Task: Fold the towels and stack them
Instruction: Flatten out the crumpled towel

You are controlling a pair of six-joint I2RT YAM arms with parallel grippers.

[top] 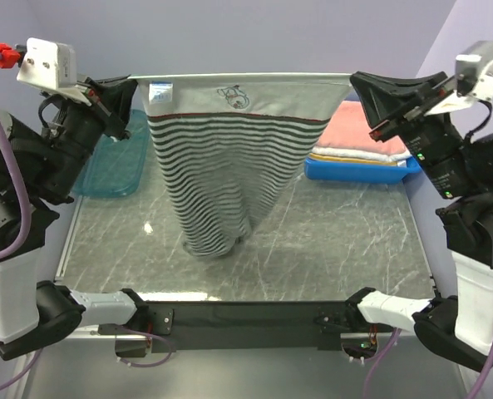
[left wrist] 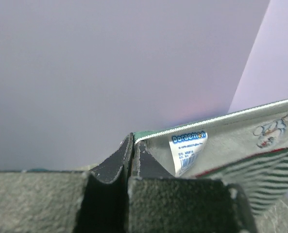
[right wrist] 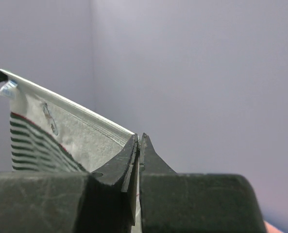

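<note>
The tabletop [top: 354, 249] lies under the striped towel [top: 229, 158], which hangs stretched, its bottom bunched on the surface. Right of that towel I see a folded pink towel [top: 358, 129] in a blue tray [top: 354, 172]. My left hand [top: 134, 81] and right hand [top: 352, 78] are clamped on the striped towel's top corners.

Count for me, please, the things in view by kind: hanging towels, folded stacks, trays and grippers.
Hanging striped towel: 1
Folded towel stack: 1
Trays: 2, teal tray and blue tray
Grippers: 2, left gripper and right gripper
Total: 6
</note>
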